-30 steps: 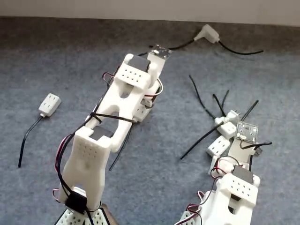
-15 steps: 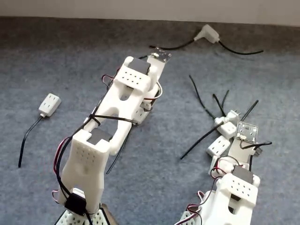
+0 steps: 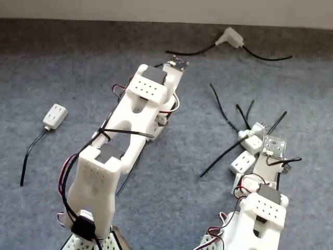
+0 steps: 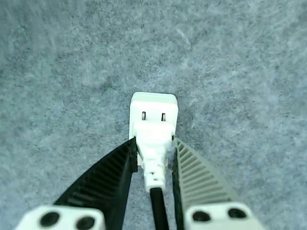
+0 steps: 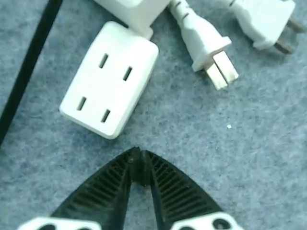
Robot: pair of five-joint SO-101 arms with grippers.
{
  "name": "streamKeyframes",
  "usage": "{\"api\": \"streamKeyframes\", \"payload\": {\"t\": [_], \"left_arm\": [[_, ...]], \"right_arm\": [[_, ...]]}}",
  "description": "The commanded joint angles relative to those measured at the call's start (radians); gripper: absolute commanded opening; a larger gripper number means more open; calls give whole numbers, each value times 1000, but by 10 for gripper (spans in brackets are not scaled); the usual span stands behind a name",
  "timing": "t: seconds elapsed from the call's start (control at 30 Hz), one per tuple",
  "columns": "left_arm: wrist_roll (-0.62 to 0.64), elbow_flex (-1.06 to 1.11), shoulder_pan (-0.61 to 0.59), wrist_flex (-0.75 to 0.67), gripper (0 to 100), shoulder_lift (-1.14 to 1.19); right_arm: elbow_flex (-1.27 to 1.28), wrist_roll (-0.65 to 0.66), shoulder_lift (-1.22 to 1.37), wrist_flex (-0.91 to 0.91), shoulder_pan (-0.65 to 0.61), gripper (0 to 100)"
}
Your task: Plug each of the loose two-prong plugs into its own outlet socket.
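My left gripper [image 4: 153, 143] is shut on the neck of a white plug [image 4: 153, 158] with a black cable, held just above the carpet. The plug sits on a white outlet block [image 4: 153, 112] with two small slots showing. In the high view the left arm [image 3: 140, 104] stretches to the table's middle and covers this gripper. My right gripper [image 5: 140, 165] is shut on nothing, just short of a white four-slot outlet [image 5: 110, 79]. A two-prong plug [image 5: 206, 45] and a second plug [image 5: 264, 21] lie beyond the outlet.
Another outlet [image 3: 55, 115] with a black cord lies far left. A white plug [image 3: 230, 37] with a cord sits at the back. Several black cables [image 3: 229, 120] fan out by the right cluster [image 3: 244, 156]. Grey carpet [image 3: 197, 192] lies between the arms.
The left arm has shifted slightly toward the near side with the plug, and its trailing cable moved with it. The right arm has not moved.
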Motion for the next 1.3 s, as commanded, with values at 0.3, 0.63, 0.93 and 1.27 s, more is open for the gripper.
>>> {"api": "streamKeyframes", "payload": {"t": [0.3,0.63,0.93,1.27], "left_arm": [[-2,-151,-31,17,7,19],[-3,-151,-56,164,7,-13],[0,-51,-56,164,7,-222],[2,541,-58,-152,7,-616]], "right_arm": [[-4,-11,4,-16,-5,6],[-4,-11,4,-16,-7,6],[-4,-11,4,-16,-7,6],[-1,-11,4,-42,-7,6]]}}
